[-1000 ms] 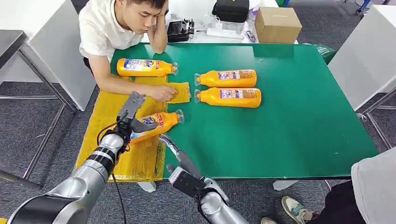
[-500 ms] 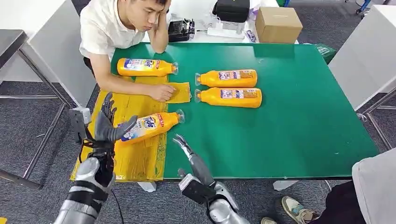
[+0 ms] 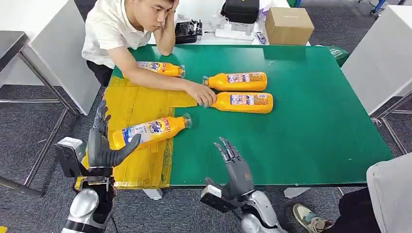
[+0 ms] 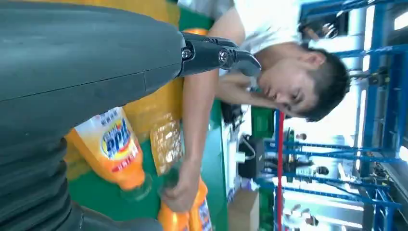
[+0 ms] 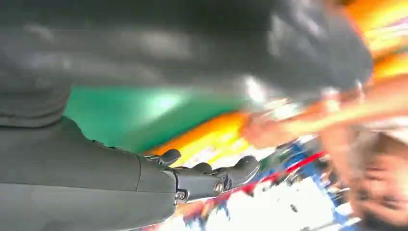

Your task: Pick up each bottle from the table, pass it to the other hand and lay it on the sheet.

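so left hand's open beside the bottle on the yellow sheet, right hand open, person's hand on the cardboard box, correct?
Not the box. In the head view the person's hand is at the cap end of the nearer bottle on the table. The rest stands.

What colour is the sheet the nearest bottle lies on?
Yellow; the crinkled plastic sheet shows best in the head view.

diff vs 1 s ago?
The left hand let go of the bottle, now lying on the yellow sheet, and drew back, open. The right hand moved to the right, fingers spread. The person's hand moved off the sheet to the nearer of the two bottles on the green table. Those two bottles stayed.
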`<act>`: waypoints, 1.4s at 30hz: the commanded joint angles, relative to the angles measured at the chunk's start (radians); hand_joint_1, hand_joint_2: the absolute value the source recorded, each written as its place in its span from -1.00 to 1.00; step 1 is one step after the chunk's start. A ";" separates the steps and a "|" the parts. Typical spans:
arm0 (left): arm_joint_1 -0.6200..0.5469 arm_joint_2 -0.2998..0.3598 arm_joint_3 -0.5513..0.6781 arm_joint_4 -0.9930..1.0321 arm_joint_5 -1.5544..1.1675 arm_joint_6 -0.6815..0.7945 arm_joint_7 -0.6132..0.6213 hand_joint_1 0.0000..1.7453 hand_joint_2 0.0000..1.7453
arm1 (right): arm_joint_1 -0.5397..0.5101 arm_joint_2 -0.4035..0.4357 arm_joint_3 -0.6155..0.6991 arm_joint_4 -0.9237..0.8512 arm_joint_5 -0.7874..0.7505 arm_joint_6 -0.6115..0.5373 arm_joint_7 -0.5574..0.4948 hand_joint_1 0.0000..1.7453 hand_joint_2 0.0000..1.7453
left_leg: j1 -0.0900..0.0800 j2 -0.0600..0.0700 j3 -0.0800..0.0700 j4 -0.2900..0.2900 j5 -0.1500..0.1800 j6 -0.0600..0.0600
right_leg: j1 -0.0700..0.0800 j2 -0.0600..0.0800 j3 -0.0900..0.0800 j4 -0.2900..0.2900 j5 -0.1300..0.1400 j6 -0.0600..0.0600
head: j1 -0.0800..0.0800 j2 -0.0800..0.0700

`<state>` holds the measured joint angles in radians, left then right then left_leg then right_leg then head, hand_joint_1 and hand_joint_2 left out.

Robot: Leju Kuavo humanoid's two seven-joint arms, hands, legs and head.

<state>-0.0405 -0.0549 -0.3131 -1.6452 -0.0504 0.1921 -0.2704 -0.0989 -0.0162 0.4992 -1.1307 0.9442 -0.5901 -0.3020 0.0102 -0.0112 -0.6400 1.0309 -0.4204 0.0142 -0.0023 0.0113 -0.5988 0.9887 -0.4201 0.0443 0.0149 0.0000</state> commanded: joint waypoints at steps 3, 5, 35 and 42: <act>0.072 -0.020 -0.049 -0.069 -0.116 0.088 -0.033 -1.00 1.00 | -0.192 -0.209 -0.305 0.288 0.236 -0.008 0.090 -1.00 1.00 | -0.002 -0.001 0.002 -0.001 0.000 0.001 | -0.002 0.000 0.002 -0.001 0.000 0.001 | 0.001 0.000; 0.063 -0.021 -0.056 -0.061 -0.115 0.091 -0.037 -1.00 1.00 | -0.241 -0.209 -0.297 0.339 0.266 0.002 0.085 -1.00 1.00 | -0.004 0.001 0.002 -0.001 0.000 0.001 | -0.003 0.002 0.002 0.000 0.001 0.001 | 0.000 0.000; -0.064 -0.040 -0.123 0.094 -0.062 0.074 -0.012 -1.00 1.00 | -0.571 -0.118 -0.150 0.731 0.299 0.458 0.258 -1.00 1.00 | -0.003 0.001 0.004 -0.001 0.002 0.002 | -0.002 0.000 0.004 0.000 0.002 0.002 | 0.000 0.000; -0.079 -0.047 -0.126 0.116 -0.048 0.070 -0.008 -1.00 1.00 | -0.580 -0.129 -0.147 0.772 0.274 0.549 0.306 -1.00 1.00 | -0.002 0.000 0.004 -0.001 0.003 0.002 | -0.001 -0.002 0.004 -0.001 0.002 0.002 | 0.000 0.000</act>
<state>-0.0610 -0.1038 -0.4135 -1.6308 -0.1145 0.2663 -0.2861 -0.6355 -0.1564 0.3147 -0.5391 1.2379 -0.1241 -0.0336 0.0083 -0.0107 -0.6382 1.0309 -0.4182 0.0169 -0.0041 0.0112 -0.5974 0.9888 -0.4177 0.0473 0.0149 0.0000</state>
